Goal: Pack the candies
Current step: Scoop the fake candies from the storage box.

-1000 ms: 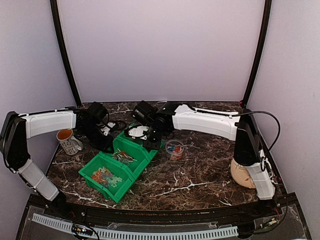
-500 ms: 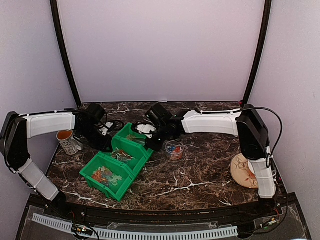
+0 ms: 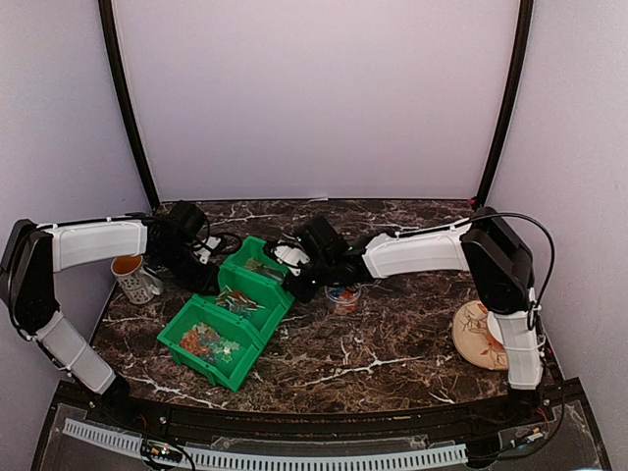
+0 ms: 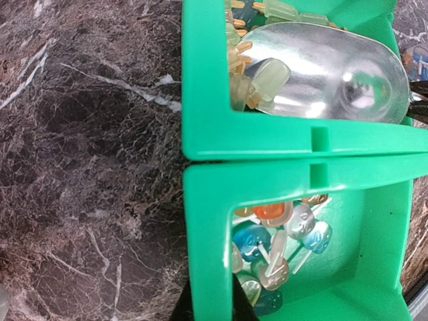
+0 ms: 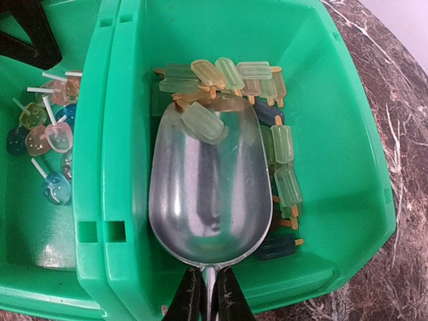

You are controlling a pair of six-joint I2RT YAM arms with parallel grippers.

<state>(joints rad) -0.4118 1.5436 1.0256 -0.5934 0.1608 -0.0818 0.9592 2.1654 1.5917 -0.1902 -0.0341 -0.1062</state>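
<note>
Candies [image 5: 281,144] fill green bins [image 5: 348,167]; right pincer [image 5: 208,297] clamps scoop [image 5: 207,200], left pincer [image 4: 208,309] clamps bins' wall.

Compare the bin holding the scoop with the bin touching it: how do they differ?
The scoop bin holds flat bar-shaped candies on short orange sticks, mostly pale green; the neighbouring bin holds rounder lollipops on thin white sticks, blue, pink and yellow. The scoop bin has the metal scoop in it, one bar in its bowl; the neighbouring bin has no tool. Both are green, side by side.
</note>
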